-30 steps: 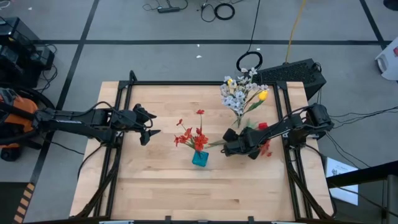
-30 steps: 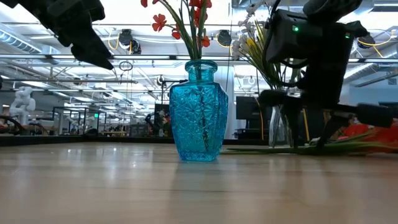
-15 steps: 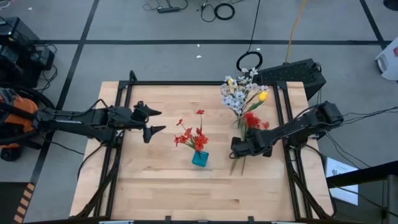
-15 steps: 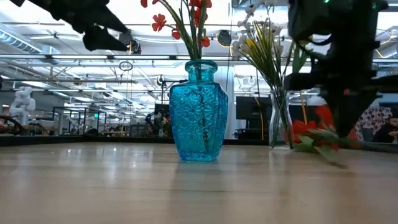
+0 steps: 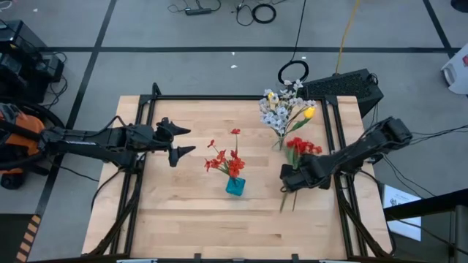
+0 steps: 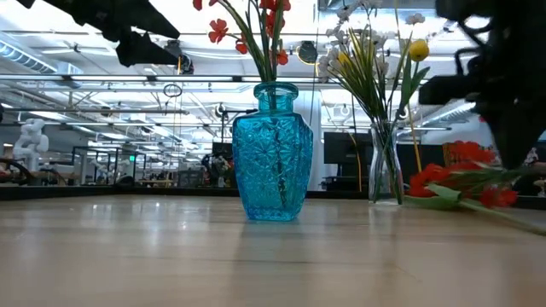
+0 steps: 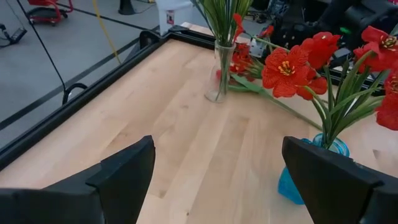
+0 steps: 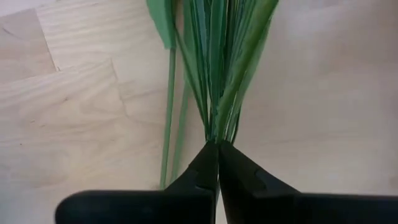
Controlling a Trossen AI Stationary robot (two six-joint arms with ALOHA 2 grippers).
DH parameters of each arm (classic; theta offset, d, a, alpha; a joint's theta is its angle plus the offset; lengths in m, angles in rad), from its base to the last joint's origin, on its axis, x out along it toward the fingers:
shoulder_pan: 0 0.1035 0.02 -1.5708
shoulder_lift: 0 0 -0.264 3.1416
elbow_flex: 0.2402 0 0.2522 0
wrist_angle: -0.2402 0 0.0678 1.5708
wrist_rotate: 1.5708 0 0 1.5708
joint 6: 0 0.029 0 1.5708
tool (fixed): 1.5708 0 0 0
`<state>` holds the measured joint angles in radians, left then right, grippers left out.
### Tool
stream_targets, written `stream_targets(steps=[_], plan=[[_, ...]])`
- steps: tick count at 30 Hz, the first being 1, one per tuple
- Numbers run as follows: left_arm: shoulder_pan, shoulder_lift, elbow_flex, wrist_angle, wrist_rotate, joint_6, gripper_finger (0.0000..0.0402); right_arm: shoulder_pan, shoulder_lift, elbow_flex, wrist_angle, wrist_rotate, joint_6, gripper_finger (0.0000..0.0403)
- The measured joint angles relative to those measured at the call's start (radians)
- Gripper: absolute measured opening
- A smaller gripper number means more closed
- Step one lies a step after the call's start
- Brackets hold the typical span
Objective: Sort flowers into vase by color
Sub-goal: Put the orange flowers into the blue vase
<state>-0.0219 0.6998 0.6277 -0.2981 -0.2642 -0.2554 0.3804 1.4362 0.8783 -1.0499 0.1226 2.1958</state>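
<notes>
Pale wooden counter boards run under me, framed by a black rail, with cables and a grey floor beyond the far edge. My right fingers are clenched on a bunch of green stems, the red tulips, and in the wrist view the two tips meet around the stalks with two loose stems alongside. From above, my right gripper sits right of centre; the bunch's long axis runs from the red heads on the far side, past my fingers, to the stem ends trailing toward the near edge. In the low view the bunch lies nearly level, low over the wood.

What the next move turns on, I judge, is that the blue vase stands to the left of my right gripper, well within its reach, already holding red blossoms. The stems point near, not down, so they must be tipped upright and carried left before they can enter the neck. Those blossoms spread over the mouth and may catch the stems.

On the far side of my right gripper stands the clear vase with whitish sprigs and a yellow tulip; it is close to the tulip heads.

My left gripper waits released above the counter's left part, fingers apart.
</notes>
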Motion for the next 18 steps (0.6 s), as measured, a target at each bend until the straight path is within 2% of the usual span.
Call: stream_targets(steps=[7,10,18], plan=[[0.0,0.0,0.0,0.003,-0.001,0.0,0.0354,0.077,-0.131,0.001,-0.072,0.016,0.043,0.0001],[0.0,0.0,0.0,0.005,-0.002,0.0,0.0354,0.115,-0.189,0.026,-0.141,0.085,0.074,0.0001],[0.0,0.0,0.0,0.005,-0.002,0.0,0.0354,0.17,-0.244,0.272,-0.523,0.278,0.119,0.0]])
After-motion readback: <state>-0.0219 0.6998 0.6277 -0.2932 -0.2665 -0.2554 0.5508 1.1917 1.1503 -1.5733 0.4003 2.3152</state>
